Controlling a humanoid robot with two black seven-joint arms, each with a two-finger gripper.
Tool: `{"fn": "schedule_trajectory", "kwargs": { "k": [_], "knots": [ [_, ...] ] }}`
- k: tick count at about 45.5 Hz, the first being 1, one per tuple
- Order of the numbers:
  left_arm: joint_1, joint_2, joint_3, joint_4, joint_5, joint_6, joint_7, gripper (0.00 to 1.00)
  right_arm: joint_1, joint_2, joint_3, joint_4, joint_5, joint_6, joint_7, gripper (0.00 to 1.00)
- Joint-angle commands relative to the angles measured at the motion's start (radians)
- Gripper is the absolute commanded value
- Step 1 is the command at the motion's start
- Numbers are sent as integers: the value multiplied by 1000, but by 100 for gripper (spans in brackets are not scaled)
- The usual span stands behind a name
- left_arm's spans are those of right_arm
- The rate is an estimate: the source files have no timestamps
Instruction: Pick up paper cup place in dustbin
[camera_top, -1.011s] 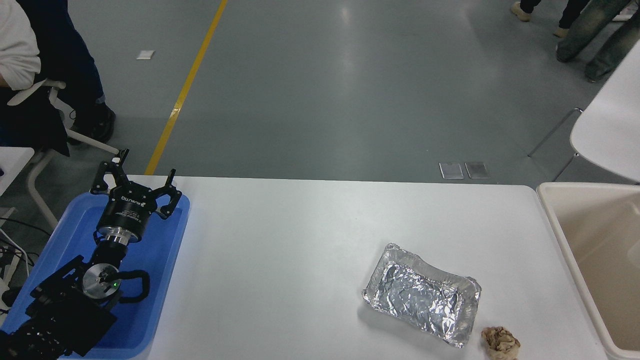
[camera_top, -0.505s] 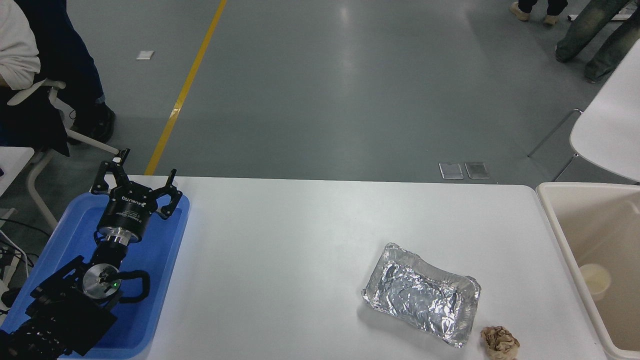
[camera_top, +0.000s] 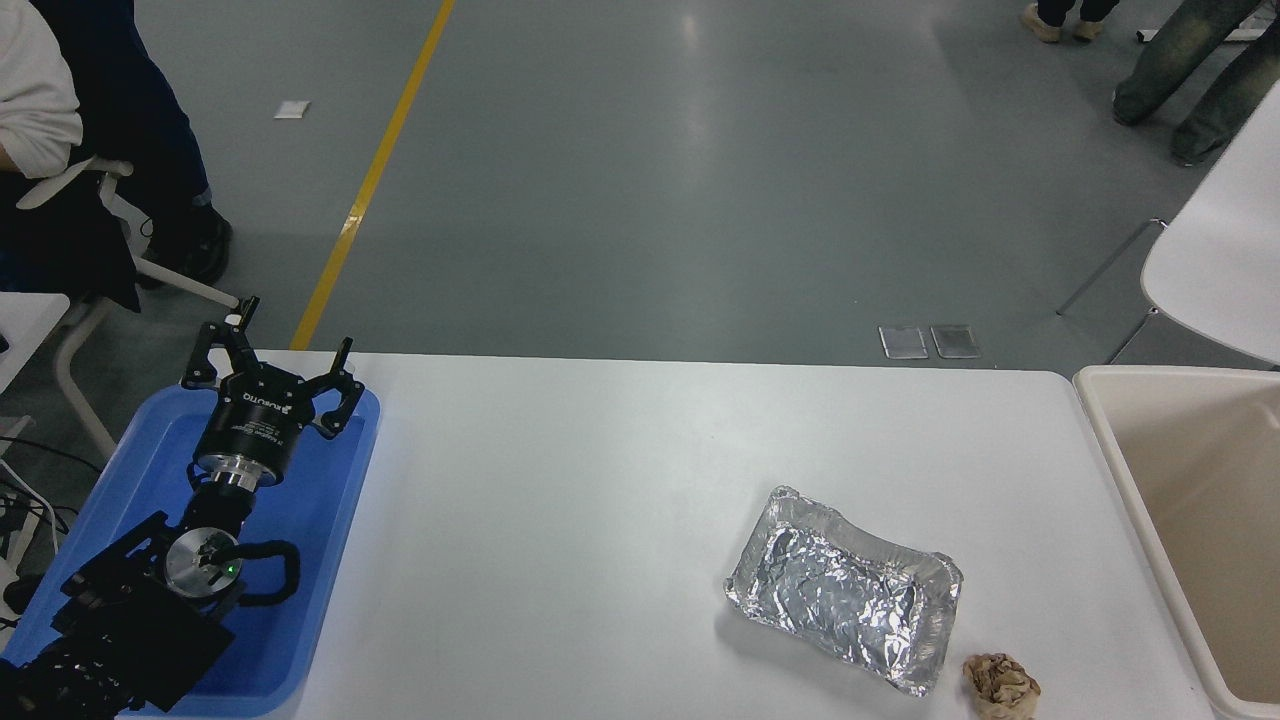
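Observation:
The cream-beige dustbin (camera_top: 1100, 420) stands off the table's right end, partly cut by the picture's edge; the part of its inside that shows is bare. The paper cup is out of view. My left gripper (camera_top: 270, 352) is parked at the lower left above the blue tray (camera_top: 340, 520), fingers spread open and holding nothing. The right arm and its gripper do not show in this view.
A crumpled silver foil tray (camera_top: 845, 590) lies right of the table's middle, with a brown paper ball (camera_top: 1000, 685) at the front edge beside it. A seated person is at the far left; legs of people stand at the top right. A white chair (camera_top: 1220, 270) stands behind the dustbin.
Half a second ago the paper cup showed inside the dustbin at its left; now it is gone from view. The left arm has not moved.

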Motion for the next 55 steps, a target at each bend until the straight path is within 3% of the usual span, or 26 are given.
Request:
{"fn": "schedule_trajectory", "kwargs": {
  "k": [1,13,22,36,45,52,55],
  "knots": [
    [0,1,0,0,0,0,0,100,53,-184,18,319,-15,2,0,100],
    [0,1,0,0,0,0,2,100,240,-387,-109,690,-80,117,0,100],
    [-1,-1,0,0,0,0,2,100,452,-416,-318,790,-78,244,0,100],
    [0,-1,0,0,0,0,2,100,791,-309,-639,804,-78,522,0,100],
    [0,-1,0,0,0,0,3,100,1067,-212,-849,821,-78,799,1,100],
    [-1,-1,0,0,0,0,3,100,1239,-152,-903,838,-75,1057,1,100],
    [0,-1,0,0,0,0,3,100,1287,-132,-901,838,-66,1065,3,100]
  ]
}}
